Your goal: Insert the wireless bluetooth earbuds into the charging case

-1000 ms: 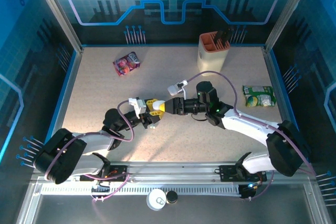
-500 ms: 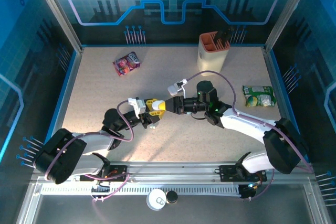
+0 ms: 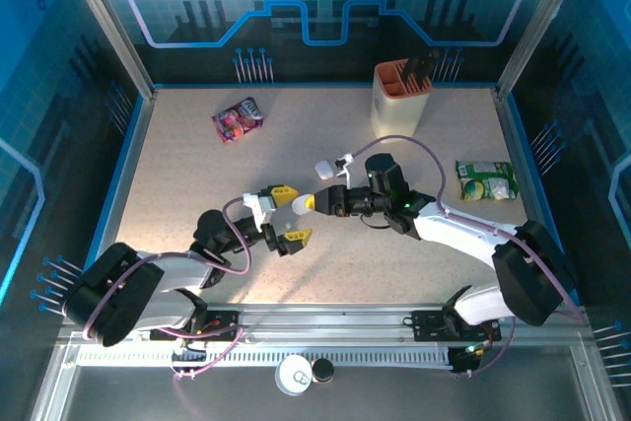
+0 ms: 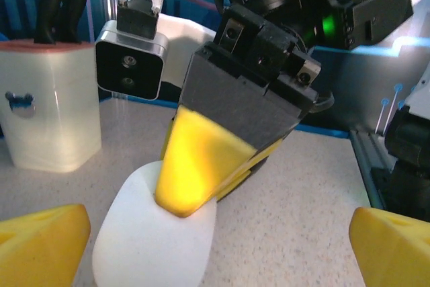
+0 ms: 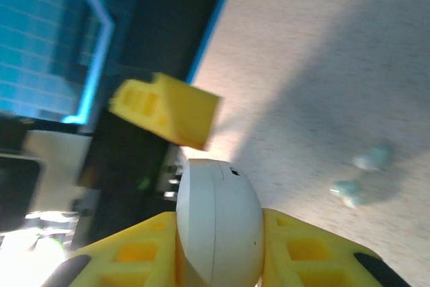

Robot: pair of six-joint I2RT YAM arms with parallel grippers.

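Fingers (image 5: 306, 247) of the right gripper (image 3: 308, 202) are pinching the white charging case (image 5: 218, 230) by its two sides, near the middle of the bench (image 3: 197, 165). The left gripper (image 3: 290, 214) faces it with its yellow fingers (image 4: 41, 241) spread wide, one on either side of the case and not touching it. Two pale blue earbuds (image 5: 363, 174) lie loose on the speckled bench, just beside each other and apart from the case, and a cream knife block (image 3: 400, 98) stands at the far edge.
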